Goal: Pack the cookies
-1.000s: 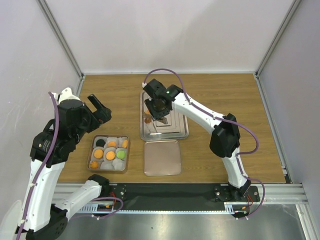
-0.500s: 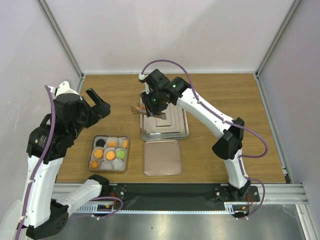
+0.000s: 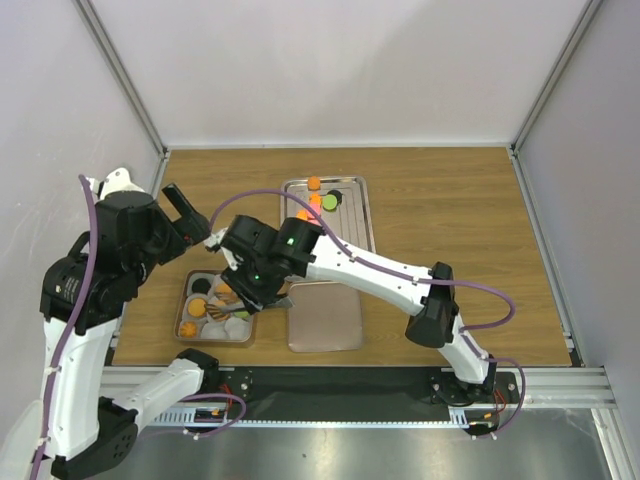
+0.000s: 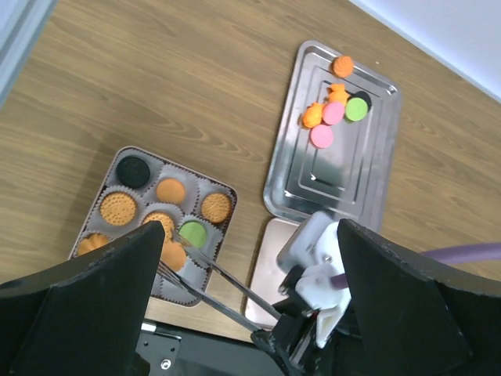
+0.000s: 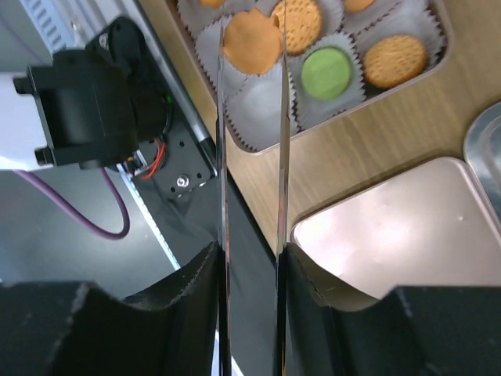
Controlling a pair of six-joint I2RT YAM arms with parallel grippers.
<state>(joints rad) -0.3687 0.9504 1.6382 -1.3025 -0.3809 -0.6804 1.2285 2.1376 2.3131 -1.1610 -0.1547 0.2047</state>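
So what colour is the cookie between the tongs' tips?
Orange; the cookie between the tongs shows best in the right wrist view.

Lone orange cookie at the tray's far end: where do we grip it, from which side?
Pinch its edge on two opposite sides, from straight above. The lone orange cookie lies flat on the steel tray, apart from the other cookies, so only its rim offers purchase. It sits close to the tray's far lip; probably open the tongs parallel to that lip.
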